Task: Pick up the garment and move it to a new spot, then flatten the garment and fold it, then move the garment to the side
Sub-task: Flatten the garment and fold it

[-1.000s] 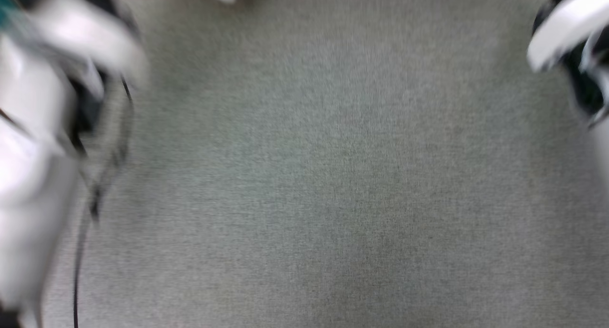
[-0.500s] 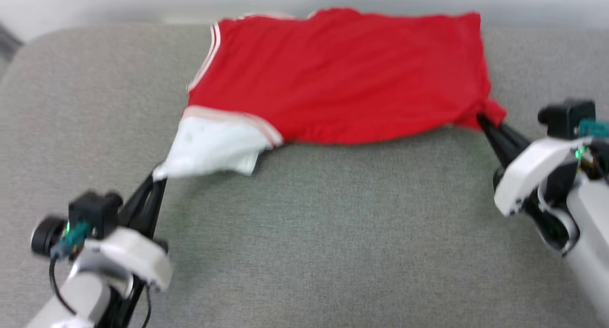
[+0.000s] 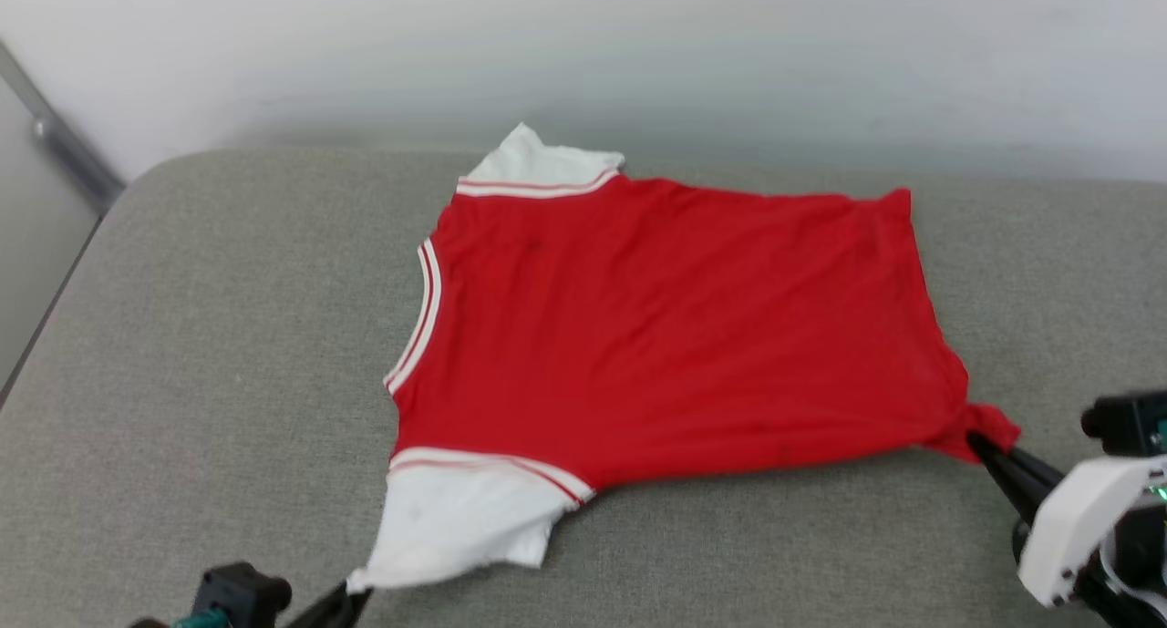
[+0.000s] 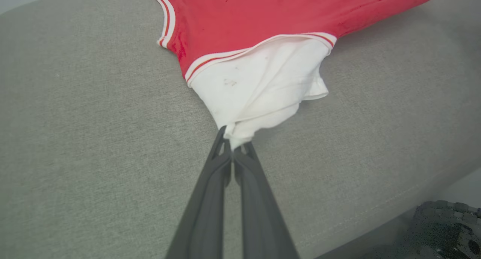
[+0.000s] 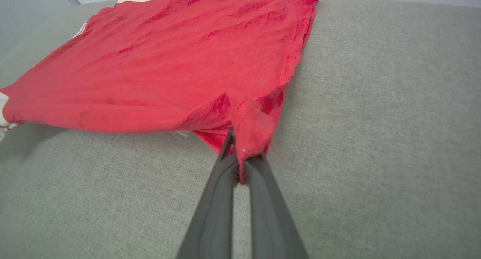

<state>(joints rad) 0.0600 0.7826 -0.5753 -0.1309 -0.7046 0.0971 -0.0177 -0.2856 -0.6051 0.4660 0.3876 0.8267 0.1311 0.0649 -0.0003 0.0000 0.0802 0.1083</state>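
The garment (image 3: 675, 336) is a red shirt with white sleeves and red-and-white stripe trim, spread mostly flat on a grey cushion (image 3: 228, 355). My left gripper (image 3: 351, 596) at the bottom edge is shut on the tip of the near white sleeve (image 4: 259, 86); the left wrist view shows that sleeve pinched between the dark fingers (image 4: 210, 199). My right gripper (image 3: 980, 441) at the lower right is shut on the red hem corner (image 5: 251, 127), which bunches at the fingertips. The far white sleeve (image 3: 538, 168) lies at the back. No lettering shows on the upper side.
A pale wall (image 3: 638, 54) rises just behind the cushion. The cushion's rounded left edge (image 3: 82, 245) drops off beside a grey strip. Bare grey fabric lies in front of the shirt and on both sides.
The head camera has swung upward, bringing the whole shirt and the wall into view. Both grippers keep their hold on the sleeve and hem corner, and the shirt looks more spread out.
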